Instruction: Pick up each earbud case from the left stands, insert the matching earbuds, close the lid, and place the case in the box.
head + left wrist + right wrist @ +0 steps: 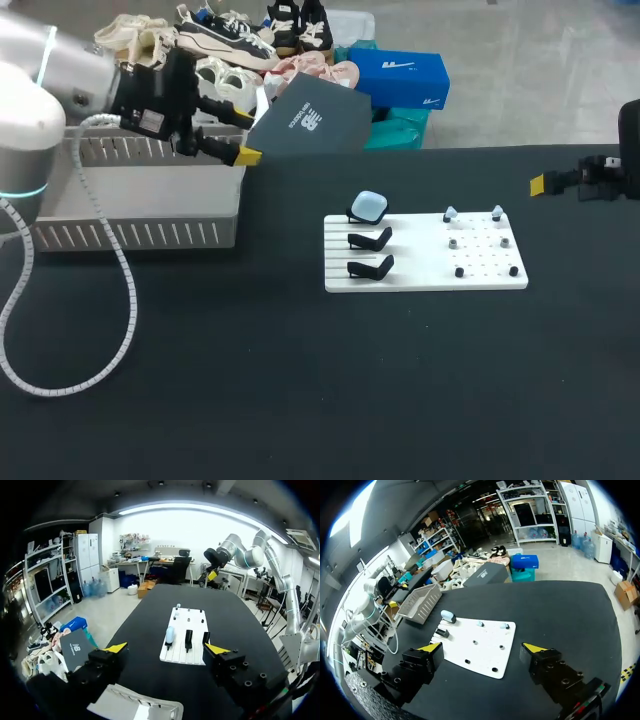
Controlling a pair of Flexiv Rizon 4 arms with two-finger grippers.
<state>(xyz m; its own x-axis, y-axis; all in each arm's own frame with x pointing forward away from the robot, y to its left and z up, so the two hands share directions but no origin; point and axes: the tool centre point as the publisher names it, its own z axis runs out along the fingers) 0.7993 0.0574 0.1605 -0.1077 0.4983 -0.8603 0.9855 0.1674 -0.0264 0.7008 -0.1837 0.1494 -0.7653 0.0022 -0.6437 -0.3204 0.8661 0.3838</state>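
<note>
Matt table, smooth plastic earbud case

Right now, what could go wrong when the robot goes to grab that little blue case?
The blue case perches on a small black stand, so a clumsy nudge could tip it off onto the table. The earbuds are tiny and stand close together on the white board. The right gripper has its fingers wide open, and they might bump the grey pair while going for the pale blue pair.
</note>
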